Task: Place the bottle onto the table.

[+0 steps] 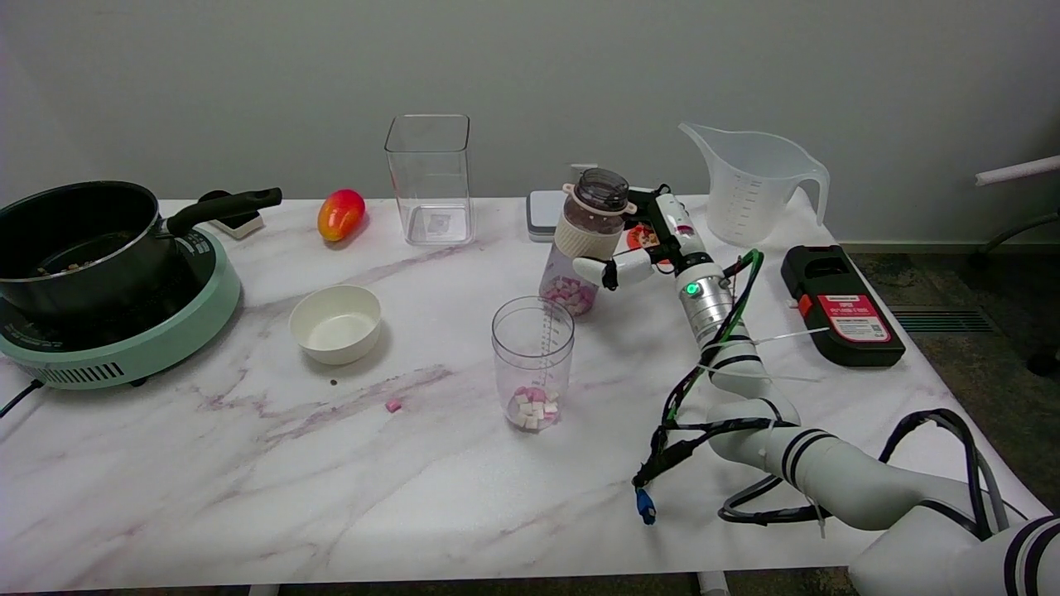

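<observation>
One hand (pixel 642 248) gripping tilted bottle (pixel 580 248), measuring cup (pixel 532 364) just beside, table (pixel 248 488) centre

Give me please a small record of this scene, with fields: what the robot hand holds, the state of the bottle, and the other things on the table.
robot hand: the right robot hand grips the bottle around its ribbed sleeve
bottle: tilted, no lid on, pink and white pieces inside; whether its base touches the table is unclear
nearest thing: measuring cup with similar pieces at its bottom
spilled: one pink piece on the table
also on table: white bowl, pot on a green cooker, clear jug
</observation>
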`<act>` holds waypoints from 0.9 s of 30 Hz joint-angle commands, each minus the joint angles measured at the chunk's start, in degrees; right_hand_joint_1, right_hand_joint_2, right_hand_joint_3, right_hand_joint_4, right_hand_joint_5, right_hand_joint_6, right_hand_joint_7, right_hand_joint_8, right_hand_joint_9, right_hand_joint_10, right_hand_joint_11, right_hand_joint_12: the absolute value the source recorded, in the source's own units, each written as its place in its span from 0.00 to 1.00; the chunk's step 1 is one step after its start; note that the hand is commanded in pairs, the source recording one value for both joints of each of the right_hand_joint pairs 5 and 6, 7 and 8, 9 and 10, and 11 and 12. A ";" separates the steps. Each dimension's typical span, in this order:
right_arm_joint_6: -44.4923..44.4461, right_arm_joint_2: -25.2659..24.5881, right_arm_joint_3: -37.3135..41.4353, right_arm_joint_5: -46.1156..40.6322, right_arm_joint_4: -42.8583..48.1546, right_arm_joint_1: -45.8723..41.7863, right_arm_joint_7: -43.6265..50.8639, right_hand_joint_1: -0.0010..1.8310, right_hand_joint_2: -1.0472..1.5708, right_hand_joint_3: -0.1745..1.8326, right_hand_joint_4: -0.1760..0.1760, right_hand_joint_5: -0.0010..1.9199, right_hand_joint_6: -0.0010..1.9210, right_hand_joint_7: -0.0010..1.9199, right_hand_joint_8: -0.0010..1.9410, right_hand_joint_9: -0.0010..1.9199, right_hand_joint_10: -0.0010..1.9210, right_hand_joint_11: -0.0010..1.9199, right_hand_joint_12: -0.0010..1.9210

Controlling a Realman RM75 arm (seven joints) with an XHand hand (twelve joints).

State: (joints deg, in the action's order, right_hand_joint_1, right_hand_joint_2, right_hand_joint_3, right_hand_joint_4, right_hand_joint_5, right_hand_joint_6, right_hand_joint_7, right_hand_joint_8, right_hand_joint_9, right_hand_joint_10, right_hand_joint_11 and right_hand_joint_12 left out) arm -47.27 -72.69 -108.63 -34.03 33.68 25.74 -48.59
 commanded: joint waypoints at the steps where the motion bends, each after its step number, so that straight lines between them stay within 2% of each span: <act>1: 0.16 0.48 0.01 1.66 0.44 -0.20 0.07 0.67 0.39 0.62 0.50 0.44 0.44 0.55 0.55 0.32 0.32 0.36 0.36; 14: 0.88 0.64 -0.15 4.92 3.63 -0.37 0.55 0.67 0.41 0.58 0.50 0.41 0.41 0.55 0.55 0.32 0.32 0.36 0.36; 27: 0.96 0.64 -0.07 5.39 4.27 -0.61 0.15 0.67 0.39 0.61 0.50 0.42 0.42 0.54 0.54 0.32 0.32 0.36 0.36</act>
State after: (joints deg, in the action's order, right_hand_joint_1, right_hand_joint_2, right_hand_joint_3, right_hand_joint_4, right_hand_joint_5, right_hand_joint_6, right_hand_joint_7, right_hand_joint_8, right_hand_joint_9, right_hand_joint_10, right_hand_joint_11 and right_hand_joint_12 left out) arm -46.59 -72.14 -108.68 -29.79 36.59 25.46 -48.29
